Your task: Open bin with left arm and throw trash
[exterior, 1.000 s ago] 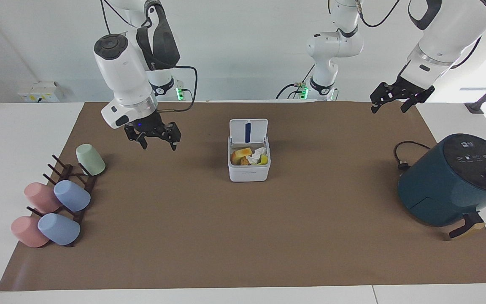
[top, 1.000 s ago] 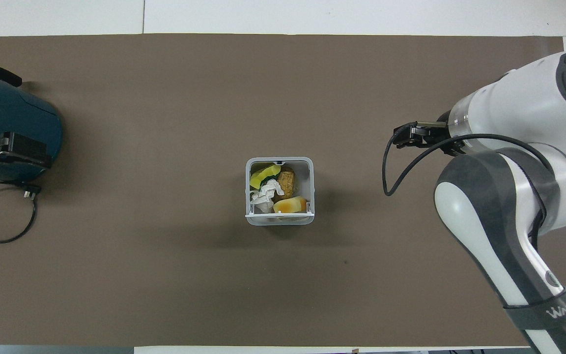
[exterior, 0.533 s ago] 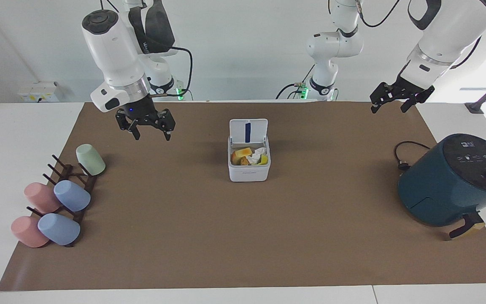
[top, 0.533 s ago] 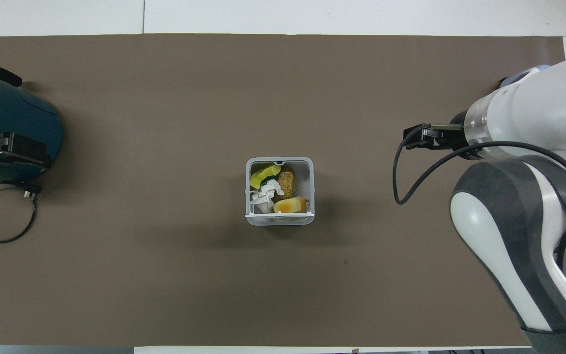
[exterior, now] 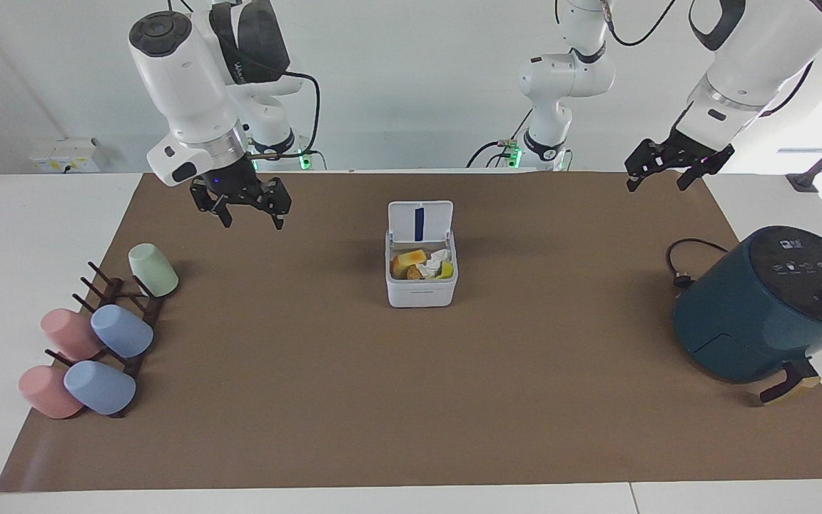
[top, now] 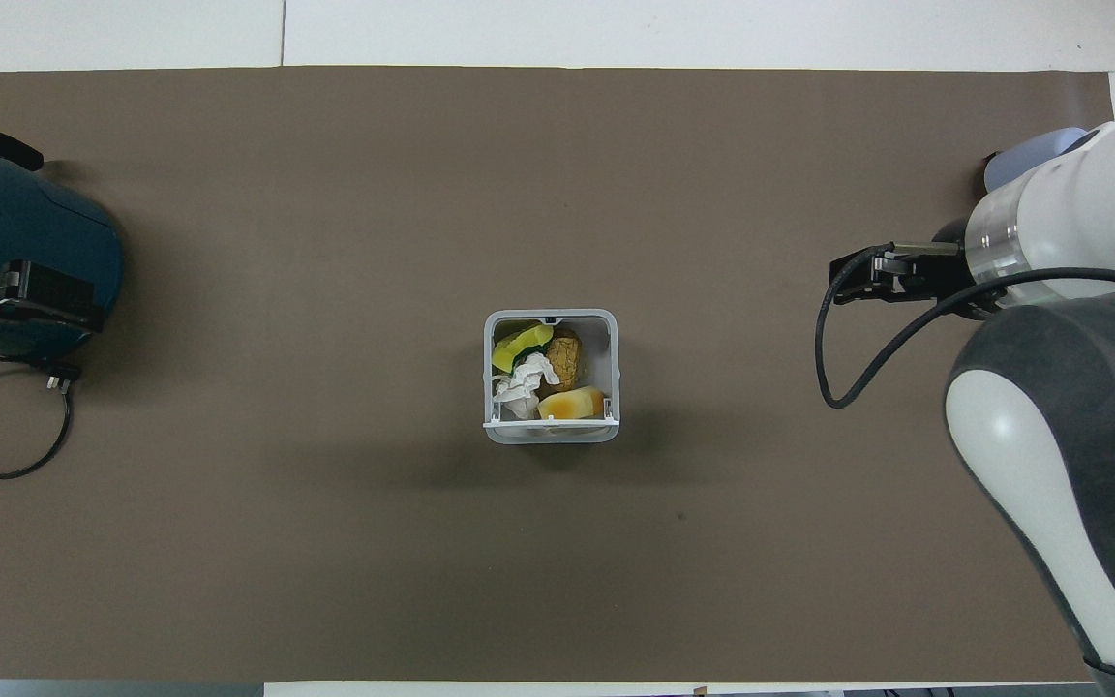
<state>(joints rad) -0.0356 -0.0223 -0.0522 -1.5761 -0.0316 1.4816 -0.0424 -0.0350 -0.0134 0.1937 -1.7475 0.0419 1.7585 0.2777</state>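
I see the bin mid-surface, lid up, crumpled paper inside; it looks light and easily shoved, its lid's front lip the place to touch, while left pincer and right pincer hang wide and empty.

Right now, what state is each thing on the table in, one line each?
bin: lid up, trash inside
left gripper: open, empty, raised over the mat's edge
right gripper: open, empty, raised over the mat
air fryer: drawer shut
cups: tipped on the rack
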